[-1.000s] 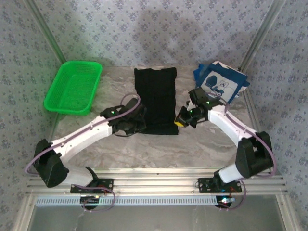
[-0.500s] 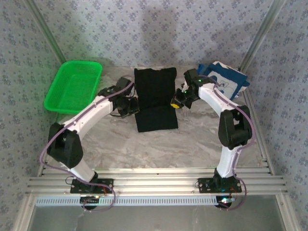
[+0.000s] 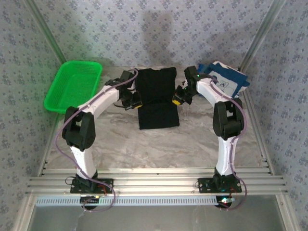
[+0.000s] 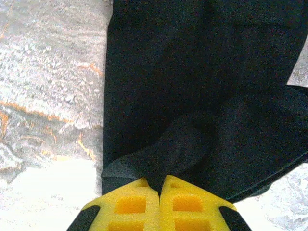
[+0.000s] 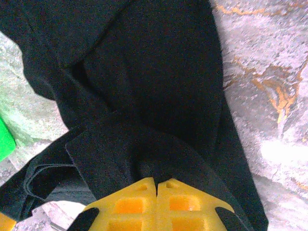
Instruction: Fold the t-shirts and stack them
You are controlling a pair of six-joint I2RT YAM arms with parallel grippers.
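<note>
Top external: black t-shirt (image 3: 155, 89) lies mid-table. Your left gripper (image 3: 135, 102) sits at its 9 o'clock edge, your right gripper (image 3: 177, 101) at its 3 o'clock edge. Wrist views: you see both pairs of yellow fingers (image 4: 130, 204) pressed together, each pinching bunched black cloth. Navy t-shirt (image 3: 226, 82) lies at 2 o'clock, green basket (image 3: 72, 89) at 10 o'clock.

A: What's cut off?
B: In both wrist views, the yellow fingers (image 4: 127, 204) leave the bottom edge, and the black shirt (image 4: 192, 86) runs off the top.
A: Anything hidden?
B: The right arm (image 3: 207, 87) covers part of the navy shirt (image 3: 230, 83).
</note>
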